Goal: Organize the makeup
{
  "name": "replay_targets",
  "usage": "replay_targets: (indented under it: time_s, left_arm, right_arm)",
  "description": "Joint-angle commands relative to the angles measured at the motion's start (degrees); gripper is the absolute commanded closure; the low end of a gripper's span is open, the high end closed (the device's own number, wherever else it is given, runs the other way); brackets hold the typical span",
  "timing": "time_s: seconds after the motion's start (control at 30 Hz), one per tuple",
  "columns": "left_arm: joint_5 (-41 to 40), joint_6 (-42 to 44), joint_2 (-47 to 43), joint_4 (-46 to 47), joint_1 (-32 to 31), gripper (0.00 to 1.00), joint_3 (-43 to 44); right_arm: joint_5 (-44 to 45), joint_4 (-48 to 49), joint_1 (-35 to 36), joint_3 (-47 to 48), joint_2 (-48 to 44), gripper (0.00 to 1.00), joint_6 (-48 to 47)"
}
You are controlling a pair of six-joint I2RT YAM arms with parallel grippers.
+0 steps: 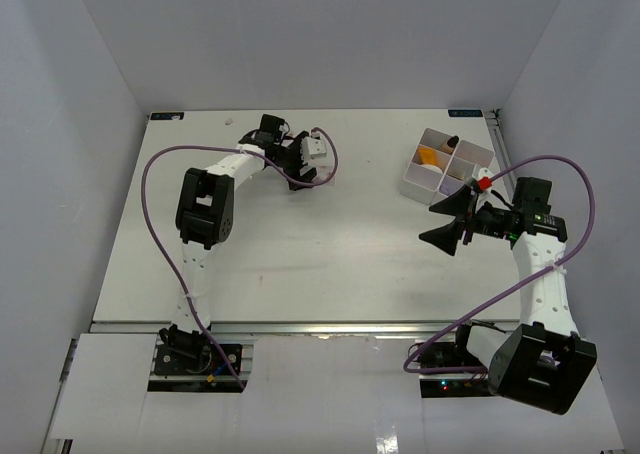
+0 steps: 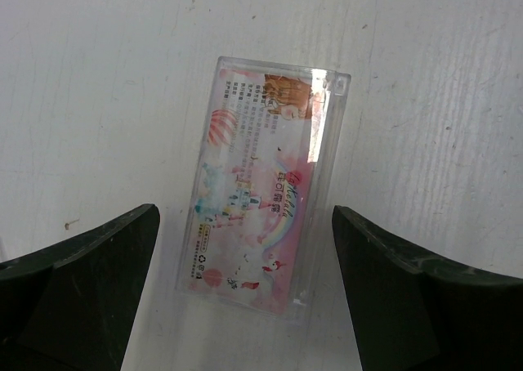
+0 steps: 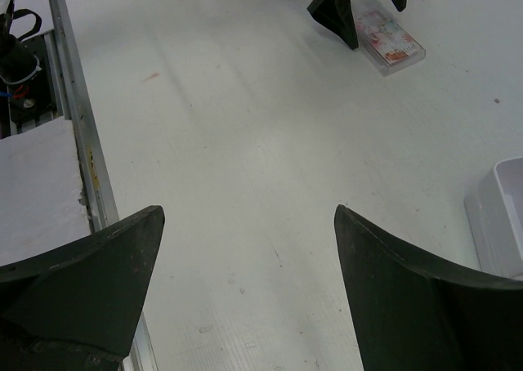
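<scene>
Left gripper [image 2: 245, 217] hangs wide open over the flat clear packet [image 2: 265, 193] with nothing in its grasp, one finger on each long side of the packet and bare table showing in both gaps. That packet lies flat on the table well away from the white tray [image 1: 412, 186], off to the tray's left, and the right wrist view shows it the same way, packet [image 3: 391, 44] between two dark fingers. Right gripper [image 1: 445, 219] is spread open and empty too, hovering just on the near side of the tray.

From where I stand, the job at hand looks like picking that packet up so it can go across to the tray. It sits a little askew to the fingers, its far end leaning toward the tray side, so I'd turn the wrist slightly to square up before dropping. It is thin and slick, so the fingertips probably need to come right down to the table surface and close slowly across the narrow width. Closing off-centre would likely just skid or spin it. A gentle squeeze should do, since the clear case may bow or pop free under a hard one.
</scene>
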Motion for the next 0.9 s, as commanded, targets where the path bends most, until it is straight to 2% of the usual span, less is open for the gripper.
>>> replay_targets:
  time_s: [0.0,0.27,0.47,0.53,0.63,0.67,0.87]
  left_arm:
    - [5.9,-0.2,0.8,-1.2,0.8,0.02,1.3]
    - [7.5,-3.5,0.4,-1.5,0.9,0.08,-1.2]
    - [7.1,-7.6,0.9,-0.6,0.8,0.2,-2.6]
    - [6.6,-9.3,1.0,-0.1,0.8,0.26,-2.9]
    - [5.5,-13.2,0.8,1.6,0.8,0.42,-3.5]
    - [5.2,-14.5,0.5,2.7,0.8,0.5,-3.9]
    - [5.5,-21.8,-4.4,8.3,-0.2,0.71,-11.1]
  right_arm:
    - [-1.6,-0.2,-0.5,-0.4,0.2,0.09,-1.2]
    - [-1.8,-0.2,-0.9,-0.4,-0.2,0.09,-1.1]
    - [-2.3,-0.2,-1.4,-0.5,-0.7,0.09,-1.1]
    - [-2.2,-0.2,-1.5,-0.5,-0.7,0.09,-1.1]
    - [-2.1,-0.2,-1.6,-0.6,-0.7,0.09,-1.1]
    - [-2.1,-0.2,-1.7,-0.6,-0.7,0.09,-1.1]
    - [-1.6,-0.2,-1.7,-0.5,-0.5,0.09,-0.7]
